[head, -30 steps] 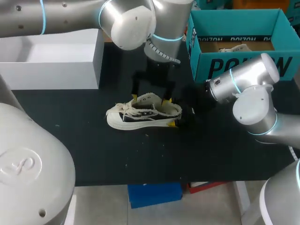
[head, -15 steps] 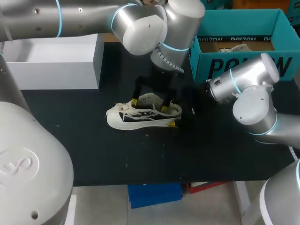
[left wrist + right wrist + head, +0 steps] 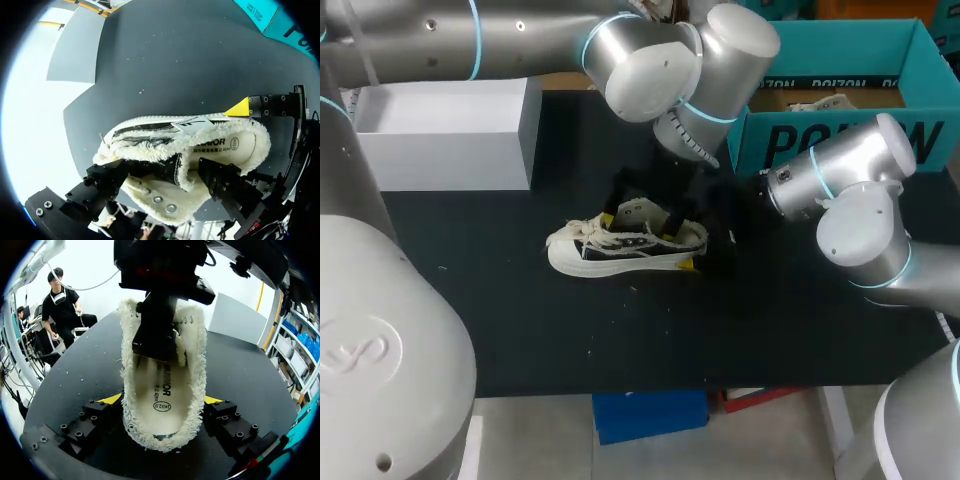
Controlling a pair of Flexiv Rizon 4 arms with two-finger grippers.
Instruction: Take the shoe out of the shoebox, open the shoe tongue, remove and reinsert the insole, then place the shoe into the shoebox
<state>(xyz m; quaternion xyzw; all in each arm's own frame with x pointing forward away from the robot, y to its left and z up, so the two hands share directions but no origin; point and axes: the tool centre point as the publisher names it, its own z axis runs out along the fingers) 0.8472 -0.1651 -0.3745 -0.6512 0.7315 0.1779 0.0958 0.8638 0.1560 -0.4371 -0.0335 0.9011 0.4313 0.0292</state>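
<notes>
Cream shoe [image 3: 625, 245] at table [image 3: 520, 320] centre, heel at 3 o'clock pinched by right fingers [image 3: 90, 417]; left fingers [image 3: 227, 185] spread in the shoe opening. Risk: heel pinch slips, shoe lifts when left pulls.

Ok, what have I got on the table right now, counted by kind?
Shoes: 1, the shoe on the table
Boxes: 2, teal shoebox, white box
End effectors: 2, left end effector, right end effector
Unclear pale item in the shoebox: 1
Total: 6
</notes>
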